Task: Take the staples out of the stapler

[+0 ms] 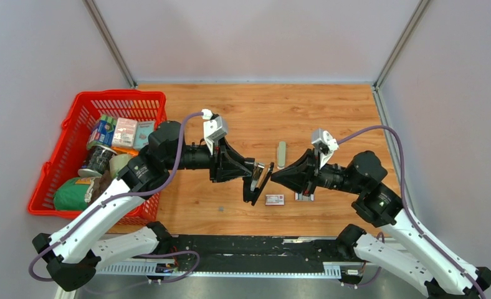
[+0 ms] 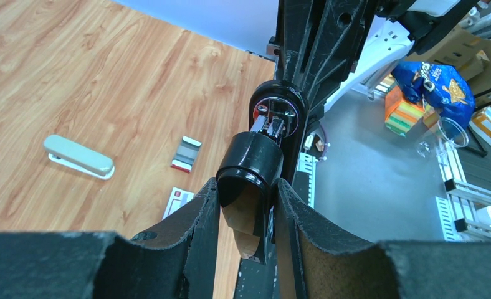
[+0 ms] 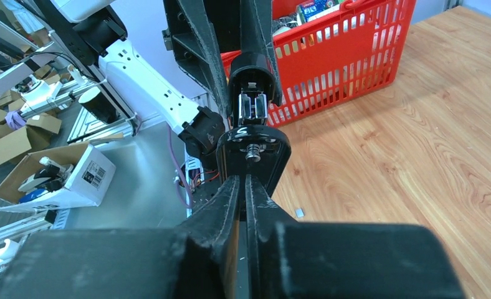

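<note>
Stapler point(image 1: 257, 182) hangs open in mid-air: left claw point(image 2: 246, 200) pinches its top arm, right claw point(image 3: 245, 184) is shut on nothing beside it. Staples point(image 2: 185, 154) seem to lie on table point(image 1: 330, 112) below. Pull unevenly and you'll wrench it loose.

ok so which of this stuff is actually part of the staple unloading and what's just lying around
Part of the job:
black stapler, hinged open, gripped by the left jaws
staples: the silvery strip on the table, as far as I can tell

Just lying about:
grey stapler
small white printed box
red basket of groceries
</note>
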Robot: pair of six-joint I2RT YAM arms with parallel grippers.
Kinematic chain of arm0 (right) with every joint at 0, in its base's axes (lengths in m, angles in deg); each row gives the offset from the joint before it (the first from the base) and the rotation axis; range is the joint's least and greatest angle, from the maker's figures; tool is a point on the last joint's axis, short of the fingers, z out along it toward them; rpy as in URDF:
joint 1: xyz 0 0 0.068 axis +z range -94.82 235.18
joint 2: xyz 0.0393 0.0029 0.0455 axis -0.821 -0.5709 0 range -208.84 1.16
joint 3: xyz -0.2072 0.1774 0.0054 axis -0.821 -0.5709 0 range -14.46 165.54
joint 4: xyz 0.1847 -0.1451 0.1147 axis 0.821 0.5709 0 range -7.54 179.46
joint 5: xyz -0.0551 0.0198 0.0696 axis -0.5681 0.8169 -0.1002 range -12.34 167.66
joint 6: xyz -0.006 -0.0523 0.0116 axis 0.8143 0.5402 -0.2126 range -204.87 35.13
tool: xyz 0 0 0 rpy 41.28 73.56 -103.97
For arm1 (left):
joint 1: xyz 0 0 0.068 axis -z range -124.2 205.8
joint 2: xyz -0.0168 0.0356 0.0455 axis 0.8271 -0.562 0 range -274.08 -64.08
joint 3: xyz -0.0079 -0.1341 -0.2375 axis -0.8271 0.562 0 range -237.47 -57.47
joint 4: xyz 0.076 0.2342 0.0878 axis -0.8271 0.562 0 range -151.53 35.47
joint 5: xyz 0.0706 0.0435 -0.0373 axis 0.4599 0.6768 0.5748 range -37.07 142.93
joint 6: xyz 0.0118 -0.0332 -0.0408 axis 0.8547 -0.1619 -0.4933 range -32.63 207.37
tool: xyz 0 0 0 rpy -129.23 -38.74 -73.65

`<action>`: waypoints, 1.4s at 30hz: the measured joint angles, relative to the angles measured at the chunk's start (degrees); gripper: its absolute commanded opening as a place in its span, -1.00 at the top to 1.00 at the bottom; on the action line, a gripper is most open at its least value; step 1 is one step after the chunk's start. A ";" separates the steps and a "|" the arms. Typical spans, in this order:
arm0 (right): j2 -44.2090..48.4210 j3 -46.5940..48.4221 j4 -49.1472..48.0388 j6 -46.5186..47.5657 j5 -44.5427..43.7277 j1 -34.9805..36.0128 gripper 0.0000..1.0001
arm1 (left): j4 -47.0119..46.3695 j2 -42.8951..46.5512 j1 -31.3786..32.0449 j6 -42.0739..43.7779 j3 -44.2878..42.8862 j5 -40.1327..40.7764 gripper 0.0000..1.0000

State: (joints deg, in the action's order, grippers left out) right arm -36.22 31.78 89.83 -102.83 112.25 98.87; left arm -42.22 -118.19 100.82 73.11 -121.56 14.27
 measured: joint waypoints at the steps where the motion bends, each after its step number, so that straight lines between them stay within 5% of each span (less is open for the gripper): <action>1: -0.15 0.00 -0.39 -0.28 0.07 0.00 0.63 | -0.07 0.00 0.00 0.00 0.00 -0.04 1.00; 16: 4.96 0.02 3.50 0.98 -0.37 0.00 -0.54 | -0.28 0.46 0.00 0.26 0.00 0.13 1.00; 37: -2.73 1.07 -3.82 -1.11 2.43 0.00 -0.62 | -1.73 0.46 0.00 0.15 0.55 -0.87 1.00; 42: -4.00 1.40 -6.12 -1.90 3.30 0.00 -0.30 | -2.05 0.39 0.00 0.04 0.76 -1.46 1.00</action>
State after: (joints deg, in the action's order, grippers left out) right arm -40.22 33.18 83.71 -104.73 115.55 98.87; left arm -44.28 -117.80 100.82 73.15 -120.80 12.81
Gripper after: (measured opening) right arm 0.762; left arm 0.407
